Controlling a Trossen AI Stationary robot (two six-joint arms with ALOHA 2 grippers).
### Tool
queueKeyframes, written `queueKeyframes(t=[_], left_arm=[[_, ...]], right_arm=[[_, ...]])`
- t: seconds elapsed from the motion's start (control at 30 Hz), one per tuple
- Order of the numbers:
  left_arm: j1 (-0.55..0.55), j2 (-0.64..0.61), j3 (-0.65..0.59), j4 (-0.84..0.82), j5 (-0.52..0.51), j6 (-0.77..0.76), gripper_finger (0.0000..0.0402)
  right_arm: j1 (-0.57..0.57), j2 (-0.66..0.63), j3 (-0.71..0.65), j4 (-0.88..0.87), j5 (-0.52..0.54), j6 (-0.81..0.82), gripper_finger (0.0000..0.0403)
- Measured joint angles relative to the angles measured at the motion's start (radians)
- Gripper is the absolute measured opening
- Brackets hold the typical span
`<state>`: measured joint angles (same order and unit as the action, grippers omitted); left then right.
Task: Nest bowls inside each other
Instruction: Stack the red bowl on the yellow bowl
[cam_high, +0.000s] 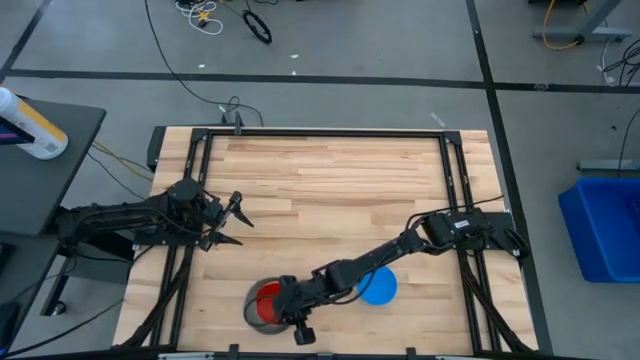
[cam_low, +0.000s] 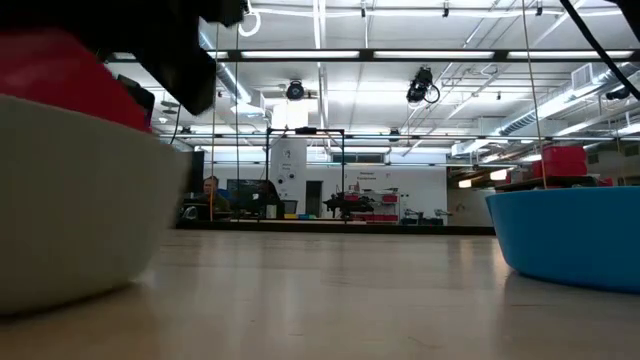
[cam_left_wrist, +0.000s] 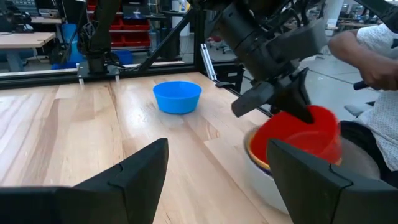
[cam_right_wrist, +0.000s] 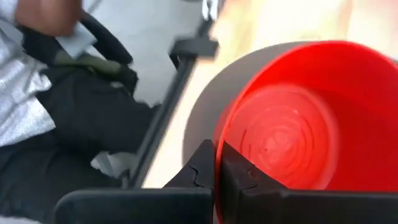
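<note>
A red bowl (cam_left_wrist: 308, 134) hangs tilted over a grey bowl (cam_left_wrist: 364, 165) near the table's front edge. A yellow bowl's rim (cam_left_wrist: 254, 155) shows inside the grey one. My right gripper (cam_right_wrist: 216, 155) is shut on the red bowl. A light blue bowl (cam_high: 379, 287) rests on its base on the wood to the right of them. At the table's left side my left gripper (cam_high: 230, 222) stands open and holds nothing. My right gripper pinches the red bowl's rim (cam_right_wrist: 217, 140), one finger inside the bowl and one outside. The fingers slant down from the table's right. The bowl is tilted, its lower side down in the grey bowl; whether it touches the yellow bowl I cannot tell.
A person sits just beyond the table's near edge (cam_right_wrist: 43, 93), a hand (cam_left_wrist: 367, 53) close to the bowls. The wooden top (cam_high: 330, 180) is bare across its middle and far part. A black frame (cam_high: 320, 132) runs around the table.
</note>
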<state>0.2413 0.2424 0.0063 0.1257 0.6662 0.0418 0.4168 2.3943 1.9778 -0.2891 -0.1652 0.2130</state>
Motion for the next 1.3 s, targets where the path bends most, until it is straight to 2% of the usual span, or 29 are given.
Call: queueKeyframes(t=[0.2, 0.47, 0.8, 0.97, 1.1, 1.3], left_arm=[[0.000, 0.000, 0.000, 0.000, 0.000, 0.000, 0.0277], [0.000, 0.000, 0.000, 0.001, 0.000, 0.001, 0.0277], [0.000, 0.000, 0.000, 0.000, 0.000, 0.000, 0.0277], [0.000, 0.000, 0.000, 0.000, 0.000, 0.000, 0.0277], [0.000, 0.000, 0.000, -0.001, 0.000, -0.003, 0.0277], [0.000, 0.000, 0.000, -0.002, 0.001, -0.004, 0.0277]], right_arm=[[0.001, -0.005, 0.005, -0.103, 0.054, 0.039, 0.0001], [-0.007, -0.020, 0.022, -0.395, 0.191, 0.092, 0.0001], [-0.051, -0.046, 0.018, -0.666, 0.263, 0.176, 0.0001], [-0.072, -0.047, 0.017, -0.754, 0.237, 0.184, 0.0005], [-0.072, -0.045, 0.029, -0.735, 0.226, 0.148, 0.0049], [-0.071, -0.038, 0.073, -0.721, 0.278, 0.147, 0.0153]])
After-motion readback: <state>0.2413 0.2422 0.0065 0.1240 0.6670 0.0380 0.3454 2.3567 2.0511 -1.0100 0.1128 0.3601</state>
